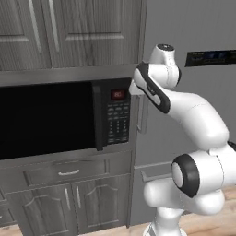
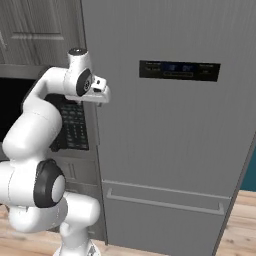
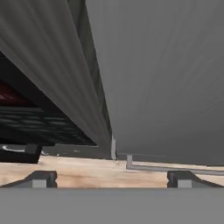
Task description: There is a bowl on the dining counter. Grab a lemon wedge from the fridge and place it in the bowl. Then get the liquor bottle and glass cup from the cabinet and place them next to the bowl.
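The fridge door is shut, so the lemon wedge cannot be seen; it is judged to be inside the fridge (image 2: 170,130). The step in hand looks like opening that door. The gripper (image 3: 111,178) is held up by the door's left edge, and its jaws are spread wide with nothing between them.

To do this well, the long upright handle (image 1: 143,117) on the door's left edge should be found first. The jaws should be lined up so one finger goes on each side of the handle. Then they should be closed firmly before any pull is made. The pull should be made in a curve, since the door is judged to hinge on its far side.

From left to right, a black microwave (image 1: 50,120) is set in grey cupboards (image 1: 69,32), with its button panel (image 1: 118,117) beside the fridge. Drawers and small doors (image 1: 69,198) are seen below it. Then the big grey fridge is seen, with a dark screen (image 2: 179,70) high up and a drawer bar (image 2: 165,202) low down. A wooden floor (image 2: 240,235) is laid under it all.
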